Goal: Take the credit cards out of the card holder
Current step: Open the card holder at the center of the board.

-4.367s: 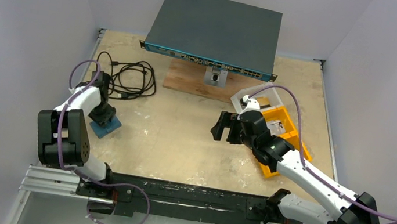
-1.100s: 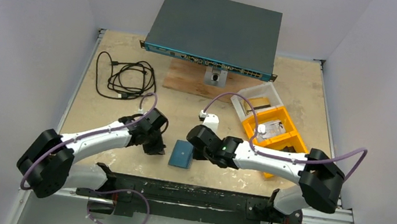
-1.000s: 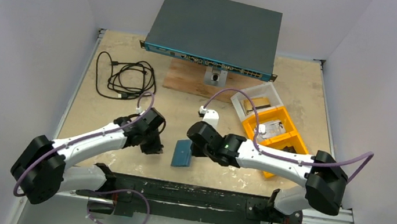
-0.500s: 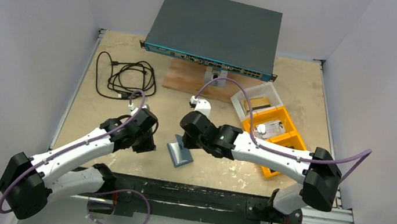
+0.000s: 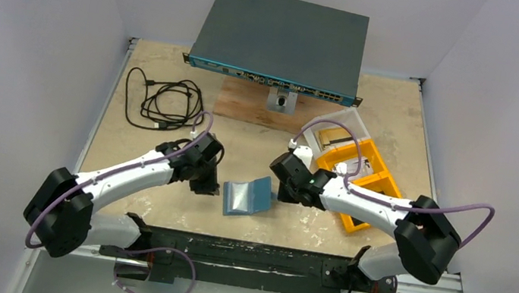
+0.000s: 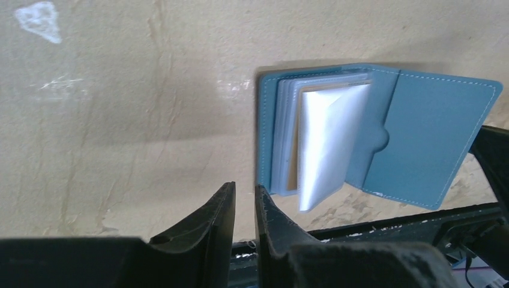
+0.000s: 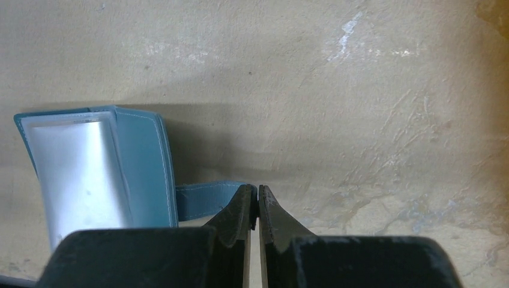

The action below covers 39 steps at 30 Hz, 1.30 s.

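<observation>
Left of the teal-blue folding card holder [image 5: 247, 195]: your left gripper [image 6: 245, 191], slightly parted, empty.
Right gripper [image 7: 256, 191]: clamps its closure strap.
Next: pinch one pale glossy plastic card [image 6: 327, 141].

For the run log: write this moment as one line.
card holder: open | right gripper: shut on its closure strap | left gripper: narrowly open, empty | credit cards: in pockets, none out

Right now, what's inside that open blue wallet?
Clear sleeves in the wallet, one pale glossy card standing up. Whatever the flat sleeves hold is hidden.
</observation>
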{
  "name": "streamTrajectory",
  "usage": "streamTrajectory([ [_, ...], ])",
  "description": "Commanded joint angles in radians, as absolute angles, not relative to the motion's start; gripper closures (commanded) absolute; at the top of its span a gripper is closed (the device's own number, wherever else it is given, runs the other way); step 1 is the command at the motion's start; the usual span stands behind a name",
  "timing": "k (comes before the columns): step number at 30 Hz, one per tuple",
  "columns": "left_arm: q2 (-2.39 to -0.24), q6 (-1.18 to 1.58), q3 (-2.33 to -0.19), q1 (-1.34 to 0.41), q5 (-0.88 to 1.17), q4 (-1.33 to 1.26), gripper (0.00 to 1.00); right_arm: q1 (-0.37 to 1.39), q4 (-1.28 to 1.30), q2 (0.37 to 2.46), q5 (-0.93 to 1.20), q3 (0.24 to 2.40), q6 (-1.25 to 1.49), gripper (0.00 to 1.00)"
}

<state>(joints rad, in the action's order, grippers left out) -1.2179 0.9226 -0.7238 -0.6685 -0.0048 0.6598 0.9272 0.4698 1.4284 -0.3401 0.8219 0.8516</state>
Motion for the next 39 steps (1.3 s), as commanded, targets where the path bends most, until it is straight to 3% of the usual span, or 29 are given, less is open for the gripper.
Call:
streamTrajectory([
  [1,-1.291,0.936,-0.788,-0.672,0.064,0.584,0.84,0.923,0.411,1.450,-0.315,0.801,0.820,1.00],
  [21,-1.530,1.093,-0.935,-0.808,0.072,0.553,0.96,0.856,0.315,1.449,-0.180,0.719,0.723,1.00],
  [26,-1.447,1.099,-0.915,-0.810,0.004,0.608,0.81,0.856,0.286,1.478,-0.154,0.714,0.731,1.00],
  [39,-1.370,0.923,-0.856,-0.679,0.039,0.660,0.71,0.872,0.242,1.611,-0.171,0.769,0.778,1.00],
])
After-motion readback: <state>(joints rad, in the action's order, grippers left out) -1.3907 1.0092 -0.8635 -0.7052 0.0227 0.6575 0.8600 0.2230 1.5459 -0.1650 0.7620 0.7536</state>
